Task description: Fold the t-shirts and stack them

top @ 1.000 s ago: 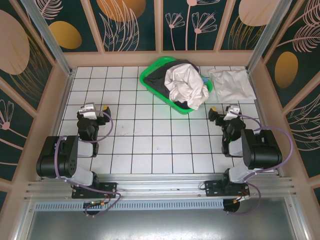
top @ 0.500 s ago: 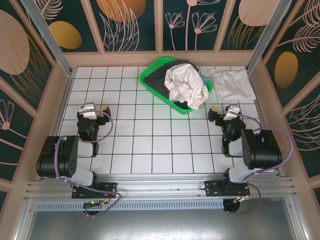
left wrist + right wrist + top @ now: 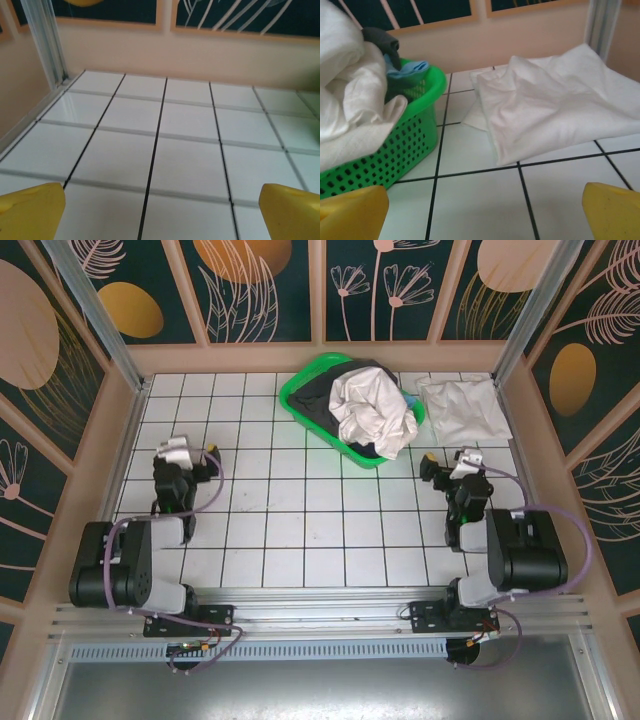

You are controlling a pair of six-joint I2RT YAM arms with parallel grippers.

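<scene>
We find our left gripper (image 3: pixel 192 449) at 9 o'clock on the tiled desk (image 3: pixel 300 530), its jaws wide apart and empty, with bare tiles running to the left wall. Our right gripper (image 3: pixel 448 457) at 3 o'clock is likewise spread and holds nothing. A crumpled t-shirt (image 3: pixel 372 418) spills over the near rim of the green basket (image 3: pixel 296 400) at 12 o'clock. A flat t-shirt (image 3: pixel 462 408) lies at 1 o'clock in the far right corner, just beside the basket. Bare tiles stretch between the arms.
</scene>
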